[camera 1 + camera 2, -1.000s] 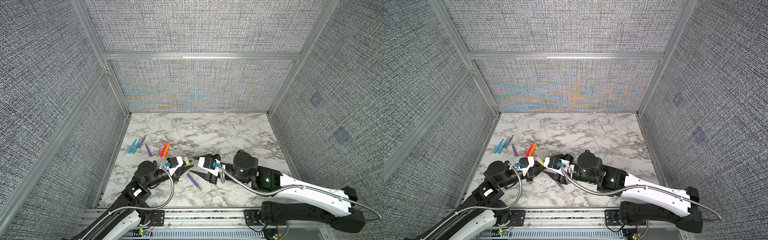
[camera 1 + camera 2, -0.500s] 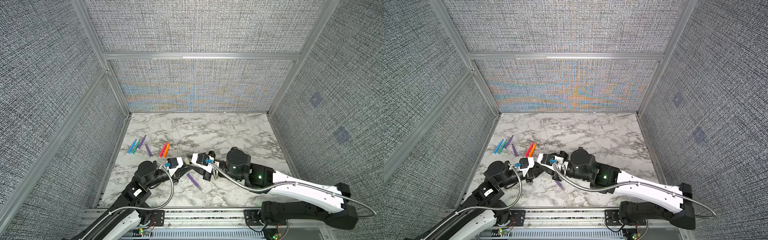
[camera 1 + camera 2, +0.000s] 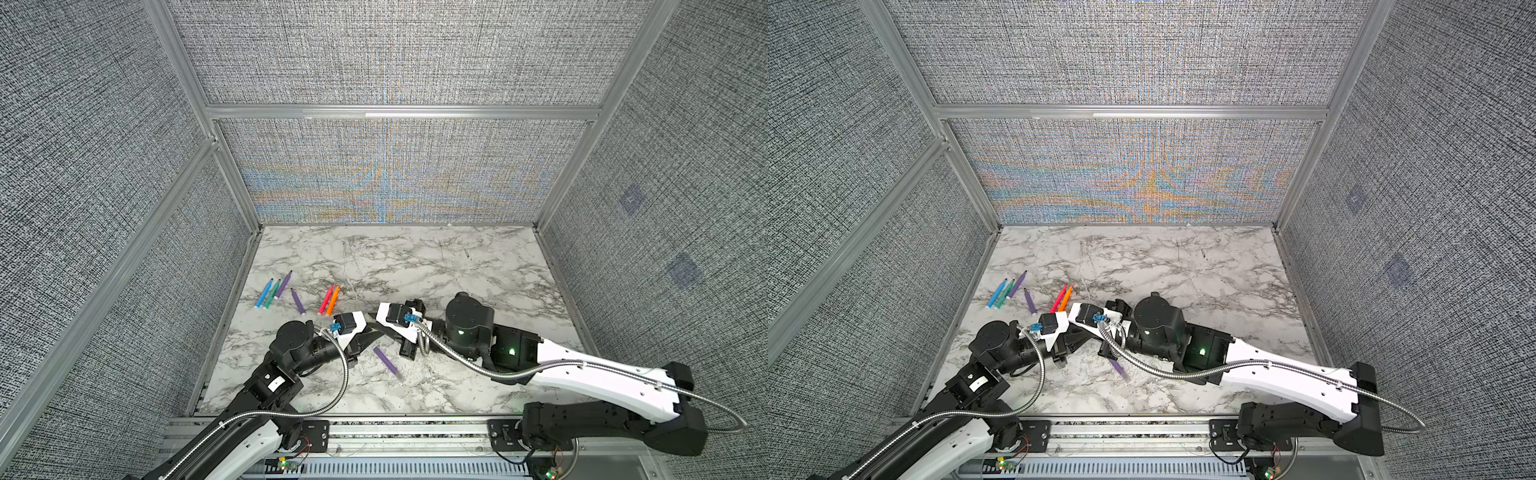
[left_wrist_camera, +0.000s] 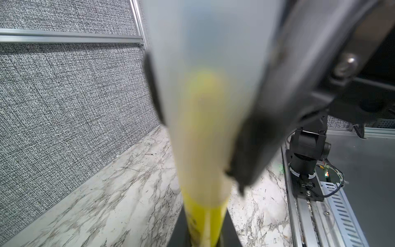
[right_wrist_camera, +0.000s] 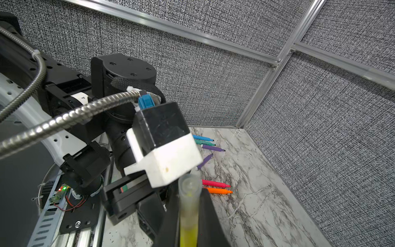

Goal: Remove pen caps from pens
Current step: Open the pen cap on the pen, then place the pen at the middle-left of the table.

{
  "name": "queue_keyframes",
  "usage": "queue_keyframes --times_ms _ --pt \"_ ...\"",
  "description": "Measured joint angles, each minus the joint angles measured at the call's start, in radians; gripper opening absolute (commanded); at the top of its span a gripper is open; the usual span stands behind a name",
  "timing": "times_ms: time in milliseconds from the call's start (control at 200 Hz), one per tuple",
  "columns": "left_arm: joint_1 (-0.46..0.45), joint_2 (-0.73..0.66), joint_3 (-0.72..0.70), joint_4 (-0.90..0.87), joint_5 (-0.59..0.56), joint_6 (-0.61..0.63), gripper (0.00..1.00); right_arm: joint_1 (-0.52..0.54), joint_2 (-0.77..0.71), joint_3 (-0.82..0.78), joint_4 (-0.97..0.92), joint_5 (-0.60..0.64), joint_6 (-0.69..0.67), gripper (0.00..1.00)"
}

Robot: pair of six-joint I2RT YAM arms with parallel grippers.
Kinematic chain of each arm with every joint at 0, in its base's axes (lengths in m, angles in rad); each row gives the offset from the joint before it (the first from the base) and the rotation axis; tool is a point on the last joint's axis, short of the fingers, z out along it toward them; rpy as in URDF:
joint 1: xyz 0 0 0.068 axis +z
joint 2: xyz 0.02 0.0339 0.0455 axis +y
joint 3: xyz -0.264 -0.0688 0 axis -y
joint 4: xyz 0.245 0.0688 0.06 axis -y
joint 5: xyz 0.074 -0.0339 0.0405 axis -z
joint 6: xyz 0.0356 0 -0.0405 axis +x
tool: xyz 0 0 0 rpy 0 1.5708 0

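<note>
Far-left on the marble table (image 3: 415, 266), six loose pens lie in a rough row, apart from both arms: blue pen (image 3: 262, 293), teal pen (image 3: 272, 293), purple pen (image 3: 284, 284), second purple pen (image 3: 298, 301), pink-red pen (image 3: 325, 299), orange pen (image 3: 332, 300). Their dark tips are bare and point twd the far side.

L gripper (image 4: 204, 233): clenched on the barrel of the yellow pen (image 4: 203, 222), a dark finger on each side. L arm (image 3: 291, 345) comes up from the near-left base w/ elbow bent and forearm running right and slightly far. Its wrist is low over the near-left part of the marble, just near of the orange pen.

The clear pen cap (image 4: 205, 119) is on the yellow pen. Its rim overlaps the barrel and yellow shows through it. It is blurred, v. close to the L wrist lens.

R gripper (image 5: 189, 198): clamped on that cap, fingers either side, w/ the cap's end poking past the tips. One R finger (image 4: 267, 128) presses the cap's side in the left wrist view. In both top views the two grippers meet nose to nose. Height above the marble: can't tell.

Just near of them, the lone purple pen (image 3: 384, 360) lies flat w/ a pale, faint near-right end.

R arm (image 3: 582, 365) stretches low from the near-right base, running left w/ its wrist angled twd far-left.
</note>
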Motion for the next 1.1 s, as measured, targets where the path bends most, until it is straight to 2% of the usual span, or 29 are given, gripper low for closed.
queue_keyframes --times_ms 380,565,725,800,905,985,1100 --pt "0.005 0.05 0.014 0.133 0.051 0.031 0.0 -0.004 -0.15 -0.046 -0.008 0.033 0.002 0.0" --pt "0.015 0.103 0.008 0.028 0.036 0.011 0.0 -0.016 -0.278 -0.074 0.209 0.082 -0.018 0.0" --pt "0.016 0.113 0.008 0.021 0.02 0.006 0.0 -0.018 -0.319 -0.106 0.239 0.093 -0.018 0.0" --pt "0.021 0.088 0.01 0.005 -0.038 -0.004 0.0 -0.018 -0.344 -0.109 0.217 0.136 -0.018 0.0" --pt "0.073 0.076 0.055 -0.084 -0.23 -0.049 0.0 -0.029 -0.365 -0.085 0.128 0.269 -0.011 0.0" --pt "0.155 0.114 0.101 -0.151 -0.366 -0.093 0.0 -0.058 -0.364 -0.077 0.03 0.378 0.014 0.0" --pt "0.256 0.232 0.163 -0.261 -0.487 -0.129 0.0 -0.121 -0.348 -0.101 -0.117 0.475 0.072 0.0"
